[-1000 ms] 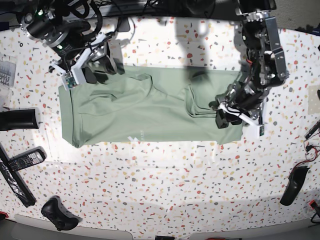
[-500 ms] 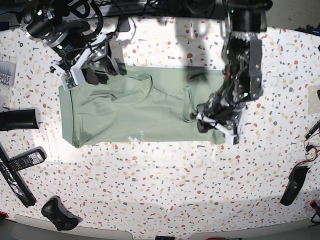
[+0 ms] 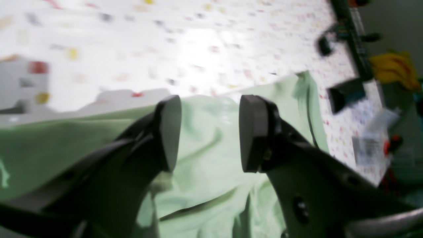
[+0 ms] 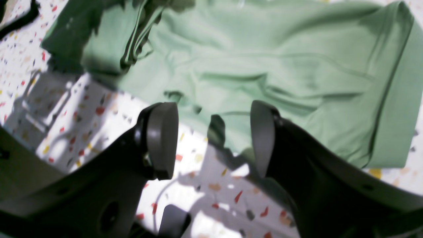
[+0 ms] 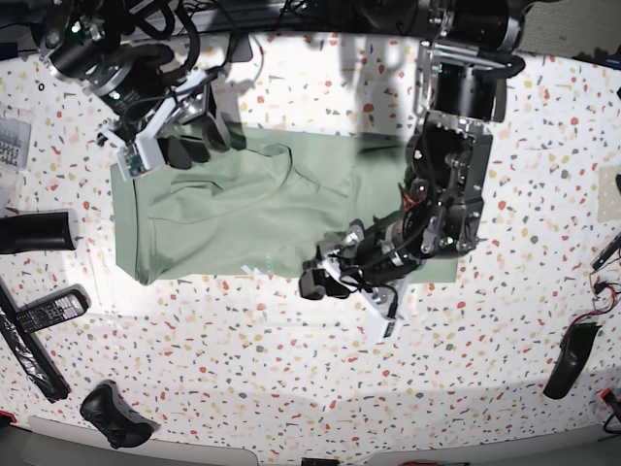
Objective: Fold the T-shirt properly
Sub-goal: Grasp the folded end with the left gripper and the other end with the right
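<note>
One terrazzo-speckled table (image 5: pixel 291 369) carries the T-shirt (image 5: pixel 252 223), a pale green spread across its middle, partly folded with creases. Next in size, the left gripper (image 5: pixel 325 277) hangs over the shirt's lower edge, its jaws apart with nothing between them. The right gripper (image 5: pixel 194 136) sits at the shirt's upper corner, fingers (image 4: pixel 162 138) parted over table and cloth edge.

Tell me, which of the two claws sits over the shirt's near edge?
The left gripper, on the base view's right, hangs open over the T-shirt's near edge. The right gripper is open at the far corner.
</note>
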